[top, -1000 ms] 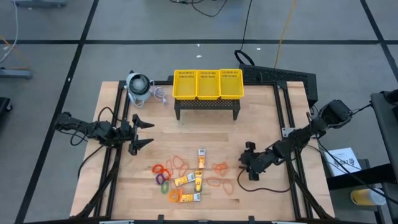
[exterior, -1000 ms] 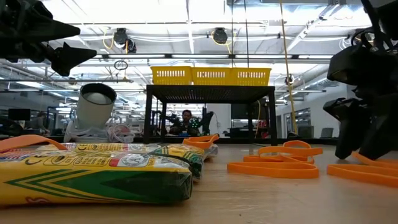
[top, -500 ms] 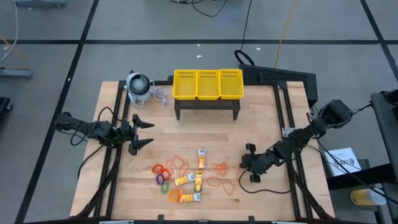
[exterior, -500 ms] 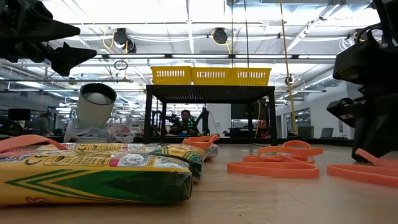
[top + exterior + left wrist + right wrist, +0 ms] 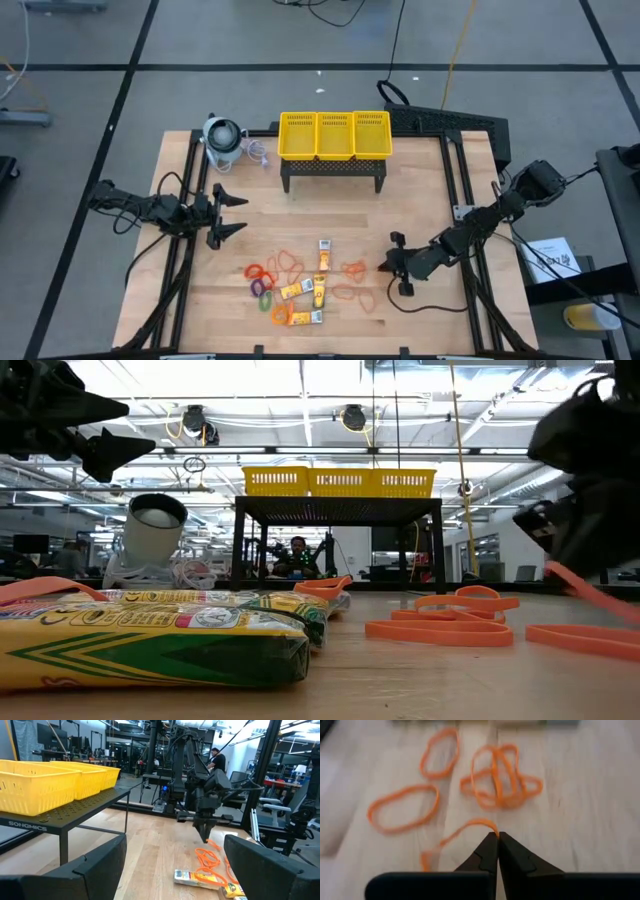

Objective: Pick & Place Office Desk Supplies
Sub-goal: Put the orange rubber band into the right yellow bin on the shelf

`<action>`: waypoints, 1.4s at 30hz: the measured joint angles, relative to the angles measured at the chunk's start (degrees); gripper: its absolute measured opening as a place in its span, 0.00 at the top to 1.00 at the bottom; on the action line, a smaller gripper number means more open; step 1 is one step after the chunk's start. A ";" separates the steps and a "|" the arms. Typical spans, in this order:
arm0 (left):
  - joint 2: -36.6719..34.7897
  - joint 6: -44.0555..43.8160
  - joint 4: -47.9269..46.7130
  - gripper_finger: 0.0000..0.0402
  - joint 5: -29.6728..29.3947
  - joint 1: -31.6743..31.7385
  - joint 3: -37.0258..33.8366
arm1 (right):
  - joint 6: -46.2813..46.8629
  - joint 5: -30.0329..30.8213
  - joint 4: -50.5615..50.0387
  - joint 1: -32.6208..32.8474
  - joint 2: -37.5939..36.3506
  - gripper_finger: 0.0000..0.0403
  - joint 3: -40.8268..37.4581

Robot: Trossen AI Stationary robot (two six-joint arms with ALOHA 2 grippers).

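Note:
The office desk supplies (image 5: 305, 282) lie on the table's near middle: orange rubber-band loops, yellow-orange packets (image 5: 318, 290) and small coloured rings (image 5: 262, 285). My right gripper (image 5: 385, 267) stands at the right end of the pile, pointing down and shut on one orange rubber band (image 5: 468, 824). The left wrist view shows it (image 5: 206, 838) above more bands. My left gripper (image 5: 240, 214) waits open at the table's left, level, with nothing between its fingers. My right gripper pinches the rubber band's edge (image 5: 491, 826) between its two fingertips, coming from above and pointing down. The loop trails slack below and away from the fingers (image 5: 592, 592). That end is raised off the wood; whether the other end rests on the table I cannot tell.
A yellow three-compartment mesh basket (image 5: 334, 135) stands on a black stand at the far middle. A grey-white round device (image 5: 222, 138) with a cord sits at the far left. Loose bands (image 5: 404, 808) and a tangle of bands (image 5: 500, 780) lie just beyond my right gripper.
My right gripper has shut on the end of a rubber band and then risen, shifting slightly toward the table's left. The pinched end of the band has come up off the wood. The other supplies have stayed put.

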 joint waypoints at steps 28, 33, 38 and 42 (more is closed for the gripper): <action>0.00 0.00 0.00 0.15 0.00 0.00 0.00 | -14.11 -0.53 25.64 -0.07 -0.09 1.00 0.15; -0.01 0.00 -0.02 0.15 -0.02 0.00 0.00 | -14.58 -9.52 31.09 -1.50 -0.11 1.00 0.17; -0.02 0.00 0.00 0.15 0.00 0.00 0.00 | -14.05 -19.65 33.73 -6.43 -0.11 1.00 0.17; -0.02 0.00 0.00 0.15 -0.01 0.00 0.00 | -14.04 -24.09 35.37 -11.67 -0.11 1.00 0.17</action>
